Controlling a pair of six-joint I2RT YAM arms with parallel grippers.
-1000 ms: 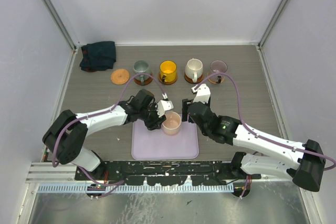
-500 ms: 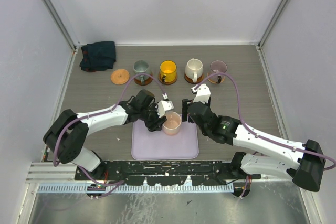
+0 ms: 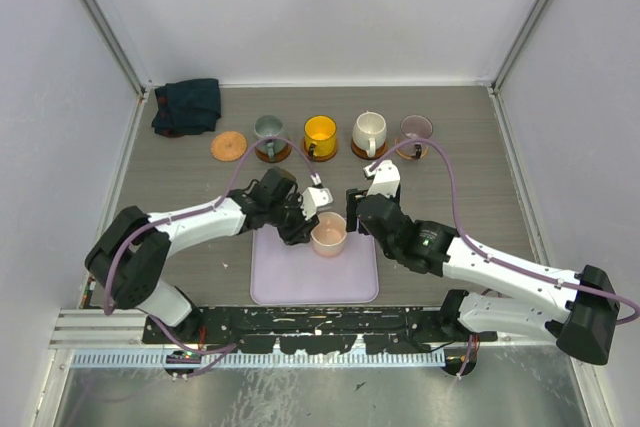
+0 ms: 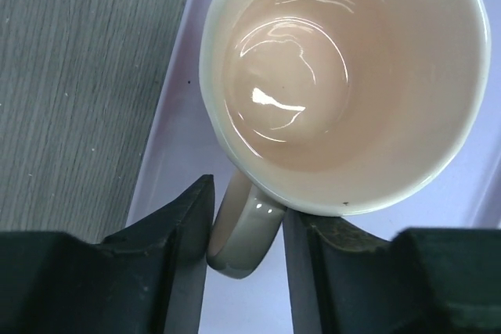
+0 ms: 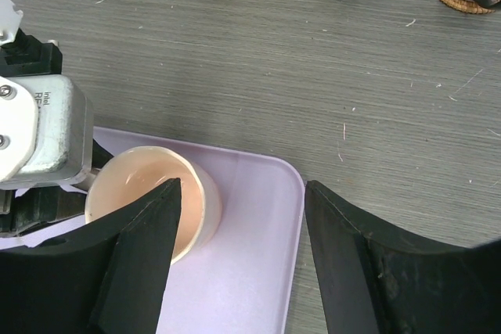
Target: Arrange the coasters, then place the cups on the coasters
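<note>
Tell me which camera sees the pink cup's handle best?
The left wrist view: the pink cup's handle shows close up, between the left gripper's fingers. In the top and right wrist views, that gripper hides the handle.

1. Counter (image 3: 170, 187): grey wood-grain, matte.
2. Plain pale walls (image 3: 320, 7) enclose it at back, left, right.
3. Metal posts (image 3: 100, 17) at both far corners.
4. Slotted aluminium rail (image 3: 70, 327) along near edge.
5. Light even, soft shadows.

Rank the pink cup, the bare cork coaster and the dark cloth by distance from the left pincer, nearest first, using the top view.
From the left pincer:
1. pink cup, on the lilac tray, right at the pincer.
2. bare cork coaster, left end of the back row.
3. dark cloth, far left corner.
</note>
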